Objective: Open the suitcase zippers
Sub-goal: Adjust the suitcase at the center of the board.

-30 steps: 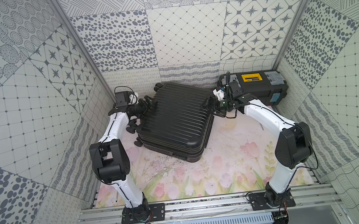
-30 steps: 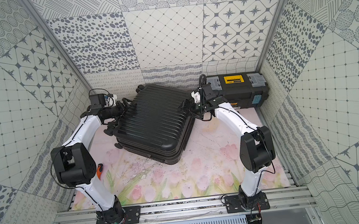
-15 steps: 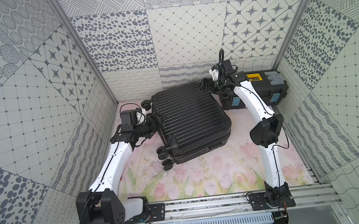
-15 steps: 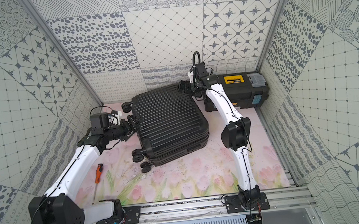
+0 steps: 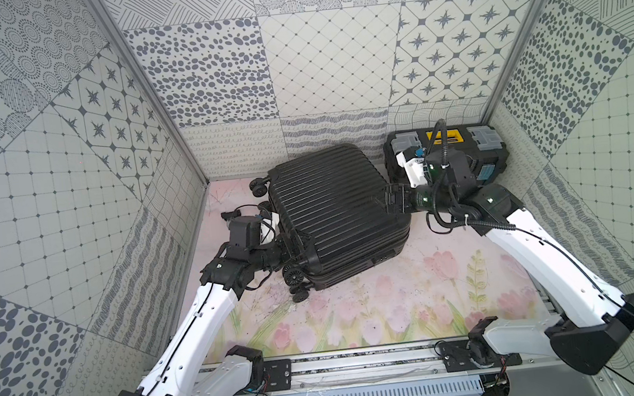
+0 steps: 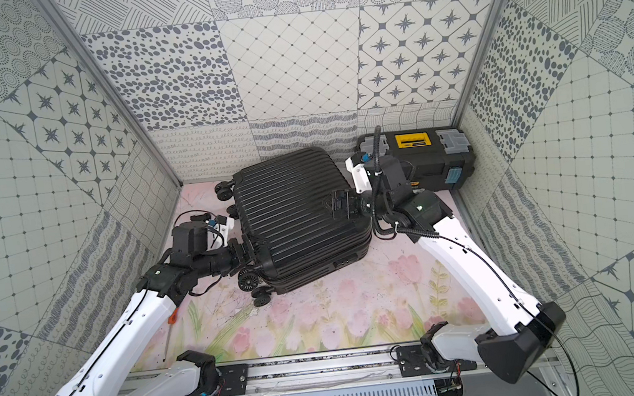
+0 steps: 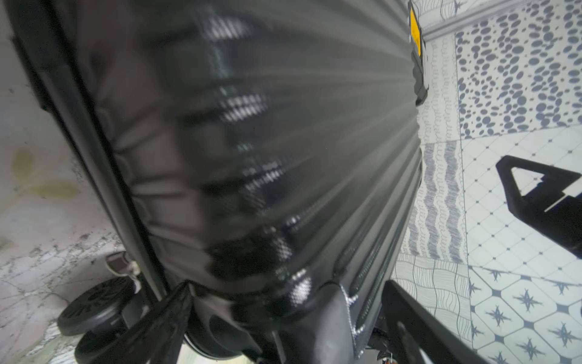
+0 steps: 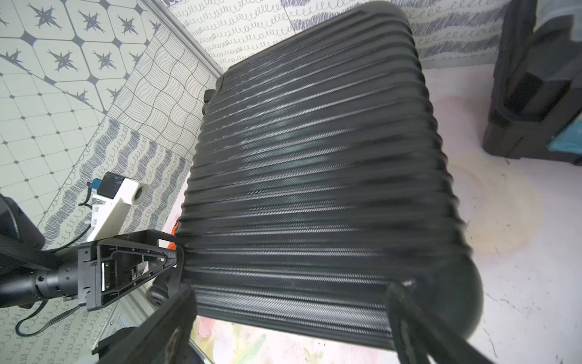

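The black ribbed suitcase (image 5: pixel 332 209) (image 6: pixel 297 213) lies flat on the floral mat, wheels toward the left. My left gripper (image 5: pixel 285 247) (image 7: pixel 289 315) is open at the wheel end, and its fingers (image 7: pixel 406 318) straddle a corner of the case. My right gripper (image 5: pixel 392 199) (image 8: pixel 291 315) is open at the opposite edge, above the shell, with nothing between its fingers (image 8: pixel 176 315). The zippers show only as a dark seam between the shells (image 7: pixel 104 151). I cannot make out any pulls. The left wrist view is blurred.
A black toolbox (image 5: pixel 446 149) (image 6: pixel 415 156) with a yellow handle stands at the back right, close behind my right wrist. An orange-handled screwdriver (image 6: pixel 173 316) lies by the left wall. The walls close in at the back and on both sides.
The suitcase turned so that its wheels face left, then stayed put. My left gripper slid down its left edge. My right arm moved from the back corner to the right edge.
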